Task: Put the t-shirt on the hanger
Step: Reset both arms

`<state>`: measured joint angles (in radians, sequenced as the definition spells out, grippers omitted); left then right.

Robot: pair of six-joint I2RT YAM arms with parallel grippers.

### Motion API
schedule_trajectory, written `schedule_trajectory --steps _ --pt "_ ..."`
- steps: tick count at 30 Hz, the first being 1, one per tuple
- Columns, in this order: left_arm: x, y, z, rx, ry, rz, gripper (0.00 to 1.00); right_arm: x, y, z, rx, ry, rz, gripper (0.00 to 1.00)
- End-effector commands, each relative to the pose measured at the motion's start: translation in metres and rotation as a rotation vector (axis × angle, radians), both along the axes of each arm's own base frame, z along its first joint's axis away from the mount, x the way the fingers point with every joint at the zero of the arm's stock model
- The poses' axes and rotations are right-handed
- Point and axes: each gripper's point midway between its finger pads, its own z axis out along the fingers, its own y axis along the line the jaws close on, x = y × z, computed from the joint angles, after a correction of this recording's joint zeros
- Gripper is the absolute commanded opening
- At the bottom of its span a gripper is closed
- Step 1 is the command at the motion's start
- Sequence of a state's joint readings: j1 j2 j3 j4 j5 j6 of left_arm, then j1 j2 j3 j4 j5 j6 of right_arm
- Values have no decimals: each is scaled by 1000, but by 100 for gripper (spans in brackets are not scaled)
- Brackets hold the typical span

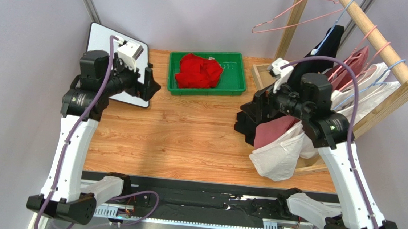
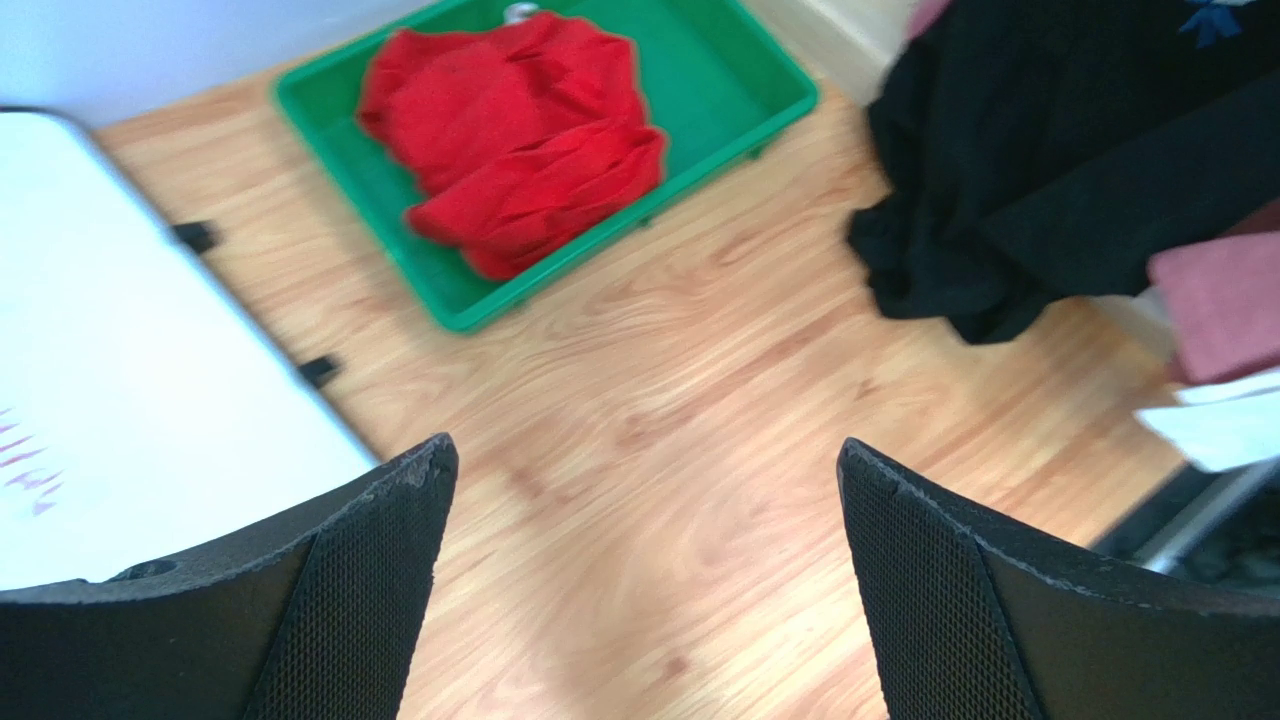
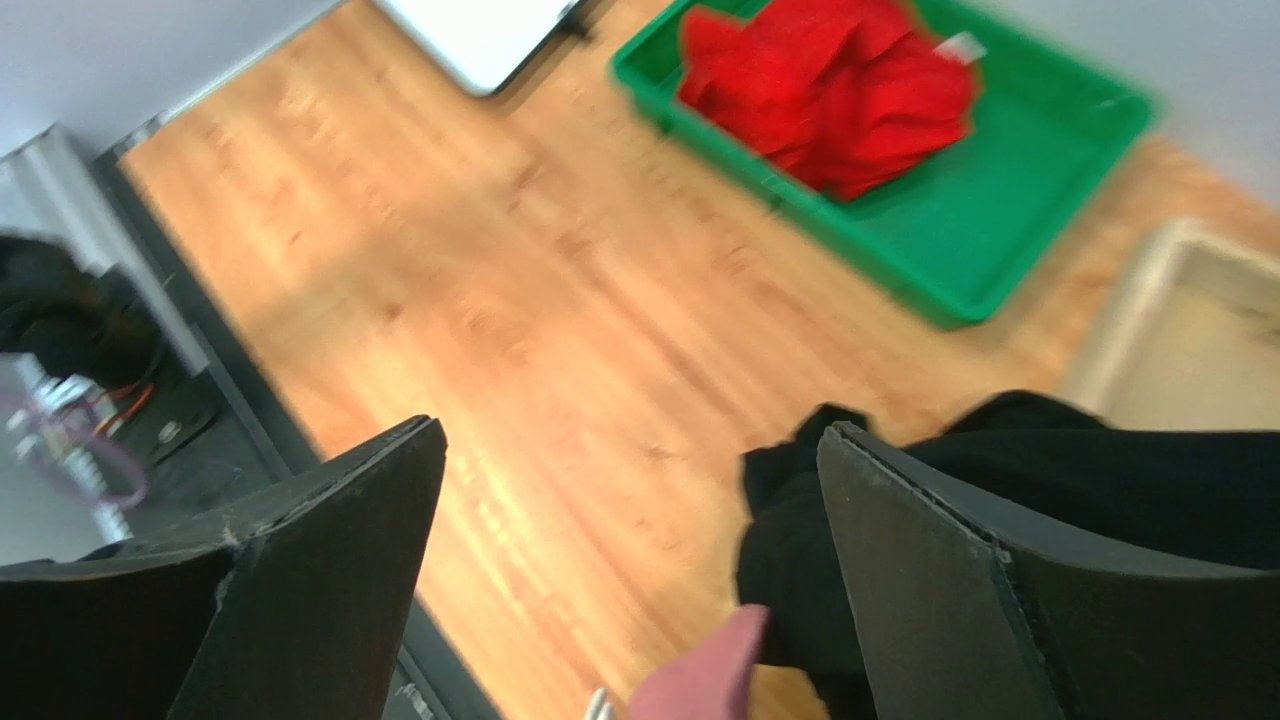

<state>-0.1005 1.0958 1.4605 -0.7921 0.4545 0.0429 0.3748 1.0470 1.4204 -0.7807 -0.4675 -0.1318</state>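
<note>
The black t-shirt (image 1: 327, 43) hangs from the wooden rod at the right, and its lower part bunches on the table (image 1: 242, 126). A light-blue hanger hook (image 1: 345, 7) sits on the rod above it; the rest of the hanger is hidden. The shirt's starburst logo (image 2: 1211, 18) shows in the left wrist view. My right gripper (image 1: 247, 117) is open beside the shirt's lower folds (image 3: 1037, 465), with nothing between the jaws (image 3: 631, 431). My left gripper (image 1: 152, 86) is open and empty above bare wood (image 2: 642, 450), far left of the shirt (image 2: 1052, 165).
A green tray (image 1: 237, 79) holds a red garment (image 1: 198, 71) at the back centre. A white board (image 1: 108, 42) lies at the back left. The wooden rack (image 1: 382, 45) carries a pink hanger (image 1: 290, 21), a maroon shirt (image 1: 274, 131) and white shirts (image 1: 279, 156).
</note>
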Motion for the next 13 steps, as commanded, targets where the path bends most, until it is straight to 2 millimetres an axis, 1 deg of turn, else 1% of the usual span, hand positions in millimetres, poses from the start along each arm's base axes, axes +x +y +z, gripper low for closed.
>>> schedule_trajectory --steps 1,2,3,4,6,7,8,10,13 --pt "-26 35 -38 139 101 129 99 -19 24 -10 -15 35 142 100" --pt "-31 37 -40 148 98 133 99 -23 32 -18 -28 52 171 100" --pt "-35 39 -42 154 90 140 99 -22 34 -23 -44 55 167 100" --pt "-43 41 -43 157 79 147 99 -21 39 -27 -51 59 180 100" --pt "-50 44 -49 163 88 158 99 -26 47 -35 -59 71 204 100" --pt "-55 45 -48 165 77 162 99 -28 53 -37 -57 66 222 100" --pt "-57 47 -49 168 77 171 99 -28 54 -42 -67 70 223 100" --pt "-63 49 -49 166 72 182 99 -31 58 -47 -76 70 236 100" --pt "-68 53 -49 162 66 200 99 -34 57 -58 -91 85 235 100"
